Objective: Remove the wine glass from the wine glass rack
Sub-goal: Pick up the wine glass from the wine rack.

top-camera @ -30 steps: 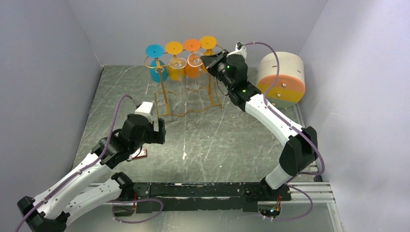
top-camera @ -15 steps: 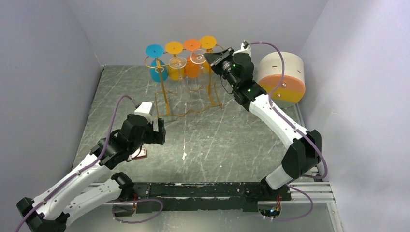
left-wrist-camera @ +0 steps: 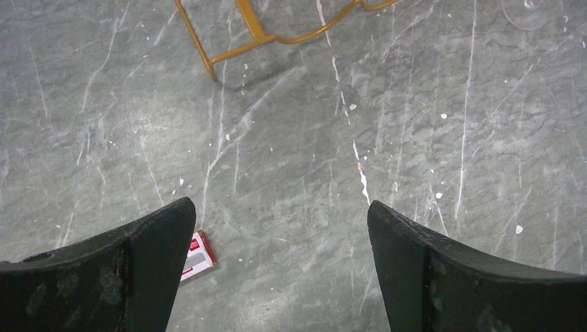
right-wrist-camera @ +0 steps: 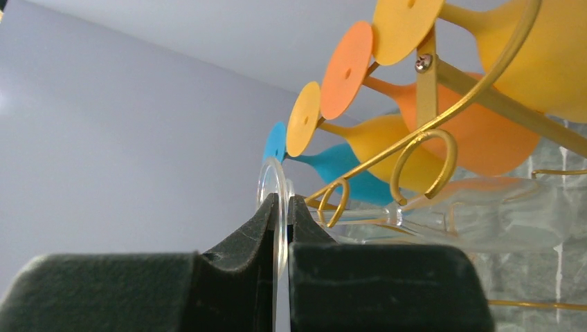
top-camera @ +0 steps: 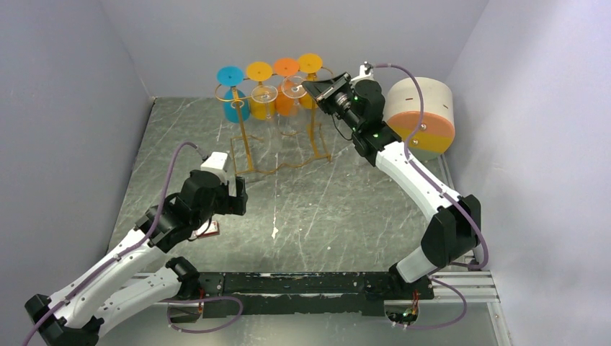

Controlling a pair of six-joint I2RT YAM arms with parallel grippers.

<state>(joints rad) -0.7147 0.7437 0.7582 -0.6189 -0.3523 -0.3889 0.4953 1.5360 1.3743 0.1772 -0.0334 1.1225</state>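
Two fingers of your right gripper [right-wrist-camera: 280,205] were pressed almost together on the clear foot of the wine glass [right-wrist-camera: 266,183], pinching the disc edge-on while stem and bowl ran out sideways past the curled hooks of the wine glass rack [right-wrist-camera: 484,93]. From the overhead camera the pinched foot sat at the right end of the rack's top bars, just beside a second clear glass [top-camera: 264,94], with the coloured glasses [top-camera: 286,67] hung in the row behind. Whether the stem had cleared its hook could not be told. Judged step: grasp made, withdrawal in hand. The next move called for you to slide the foot out along the hook's open end, level and slow, so the bowl would not knock the neighbour or the wire. Your left gripper [left-wrist-camera: 280,263] was spread wide over the bare table [left-wrist-camera: 415,138], holding nothing, near a red-and-white card [left-wrist-camera: 197,252], well apart from the rack.
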